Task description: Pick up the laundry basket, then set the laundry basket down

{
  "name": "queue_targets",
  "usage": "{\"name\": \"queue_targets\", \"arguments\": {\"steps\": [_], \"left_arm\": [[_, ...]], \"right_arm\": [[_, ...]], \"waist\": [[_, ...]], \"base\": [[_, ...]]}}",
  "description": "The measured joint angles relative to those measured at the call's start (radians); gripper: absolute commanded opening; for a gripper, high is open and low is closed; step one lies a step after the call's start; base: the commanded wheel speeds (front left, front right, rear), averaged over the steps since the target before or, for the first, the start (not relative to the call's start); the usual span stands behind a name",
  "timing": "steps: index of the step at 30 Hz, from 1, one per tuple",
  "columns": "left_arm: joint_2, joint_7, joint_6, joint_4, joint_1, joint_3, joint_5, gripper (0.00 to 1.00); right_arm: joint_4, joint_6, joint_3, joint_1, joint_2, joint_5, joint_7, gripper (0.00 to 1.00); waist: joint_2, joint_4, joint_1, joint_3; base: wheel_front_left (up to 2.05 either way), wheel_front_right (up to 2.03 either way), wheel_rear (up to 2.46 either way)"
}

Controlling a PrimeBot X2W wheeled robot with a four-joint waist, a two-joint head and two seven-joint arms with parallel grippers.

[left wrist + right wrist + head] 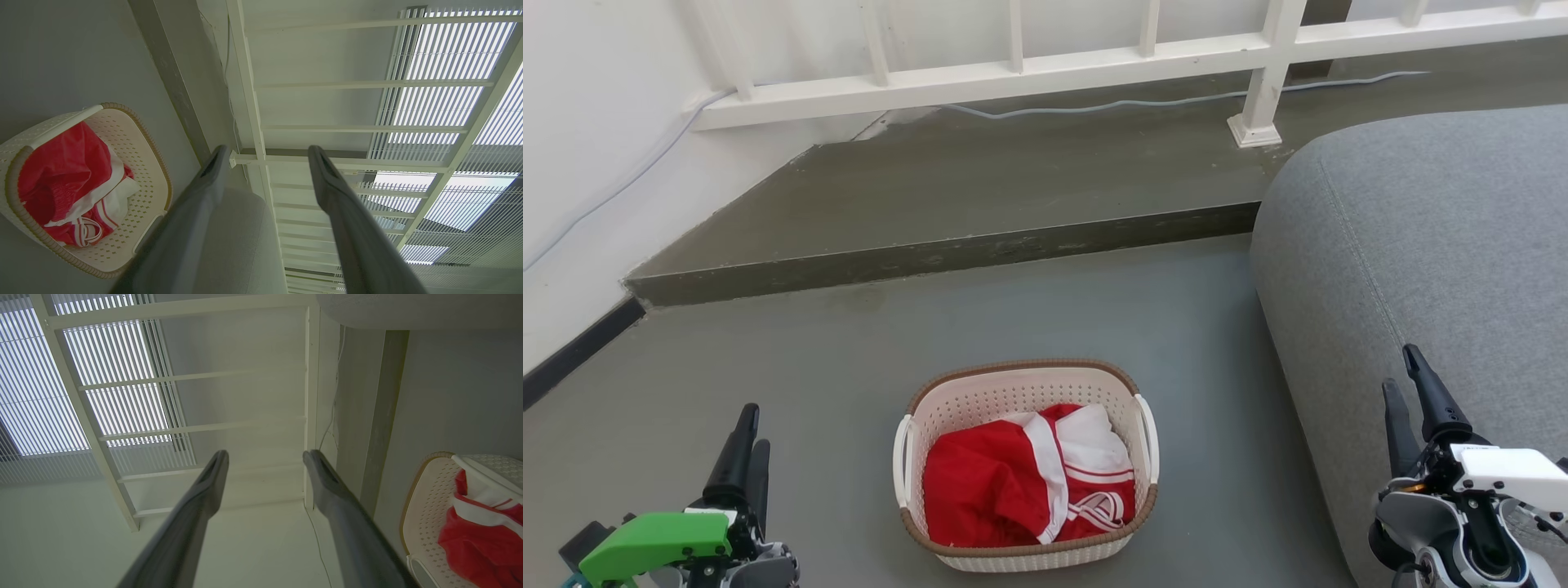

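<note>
Two wide, empty claws: basket (pixel 1013 390) sits on floor (pixel 849 367) btw left claw (pixel 754 429) & right claw (pixel 1398 369), one handle (pixel 902 461) toward each, left prob. nearer.

Left gripper (pixel 751 431), two long dark fingers on green plastic cover (pixel 654 543): low, left of cream-white perforated plastic basket (pixel 1023 364), clear of it, fingers pointing up head view. Fingers parted in left wrist view, nothing between. Right gripper (pixel 1398 371), dark fingers on white housing (pixel 1511 469): right of basket, farther off, tips leaning left. Fingers parted, empty.
</note>
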Motion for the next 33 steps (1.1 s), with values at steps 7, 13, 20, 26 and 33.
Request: {"name": "queue_targets", "arguments": {"steps": [7, 13, 20, 26, 33], "left_arm": [[0.003, -0.028, 0.0, -0.024, -0.001, -0.02, 0.026, 1.0], [0.009, -0.053, 0.0, -0.035, -0.005, -0.043, 0.072, 1.0], [0.038, -0.08, 0.0, -0.051, -0.011, -0.074, 0.148, 1.0], [0.042, -0.102, 0.0, -0.056, -0.014, -0.103, 0.219, 1.0], [0.06, -0.123, 0.0, -0.06, -0.032, -0.136, 0.323, 1.0]], "right_arm": [[-0.025, 0.0, 0.02, -0.002, -0.001, -0.022, -0.019, 1.0], [-0.05, 0.0, 0.05, -0.012, -0.006, -0.055, -0.044, 1.0], [-0.081, 0.0, 0.09, -0.028, -0.027, -0.123, -0.073, 1.0], [-0.096, 0.0, 0.128, -0.039, -0.039, -0.168, -0.096, 1.0], [-0.113, 0.0, 0.175, -0.044, -0.057, -0.245, -0.121, 1.0]], "waist": [[0.0, 0.0, 0.0, 0.001], [0.0, -0.002, 0.0, 0.003], [0.0, -0.004, 0.0, 0.004], [0.0, -0.006, 0.0, 0.005], [0.0, -0.006, 0.0, 0.006]], "base": [[0.0, 0.0, 0.0], [0.0, 0.0, 0.0], [0.0, 0.0, 0.0], [0.0, 0.0, 0.0], [0.0, 0.0, 0.0]]}}
